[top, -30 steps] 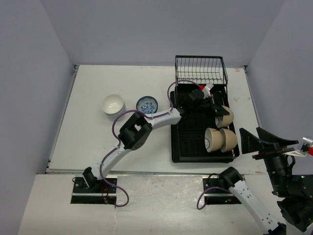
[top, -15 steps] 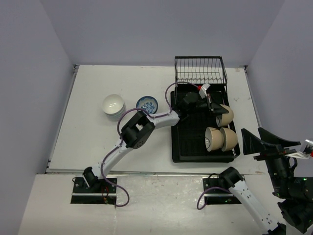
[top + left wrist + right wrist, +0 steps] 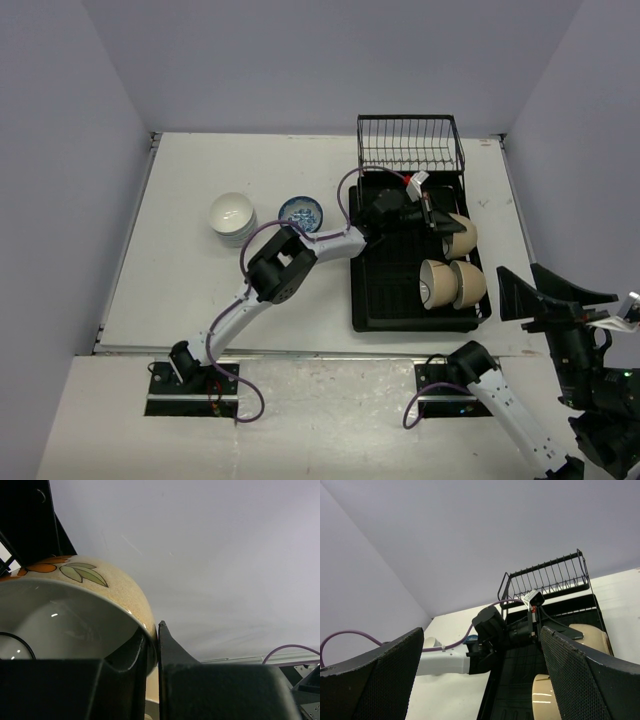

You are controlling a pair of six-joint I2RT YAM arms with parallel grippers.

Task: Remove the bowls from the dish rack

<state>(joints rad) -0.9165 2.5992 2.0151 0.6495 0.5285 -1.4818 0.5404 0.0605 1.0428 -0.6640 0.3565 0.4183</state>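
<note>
Top view: steeply down from above the near edge, whole table in frame. Left wrist camera sits hard against a tan bowl — right wrist looks low from afar across the dish rack, shared with the top view.

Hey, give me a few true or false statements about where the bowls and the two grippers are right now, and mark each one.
1. The left gripper is shut on the rim of a beige bowl at the dish rack. True.
2. The right gripper holds a bowl. False: it is open and empty, off to the rack's right.
3. A white bowl and a blue-patterned bowl sit on the table left of the rack. True.
4. The wire basket is full of bowls. False: no bowl shows in it; two tan bowls lie in the tray part.
</note>
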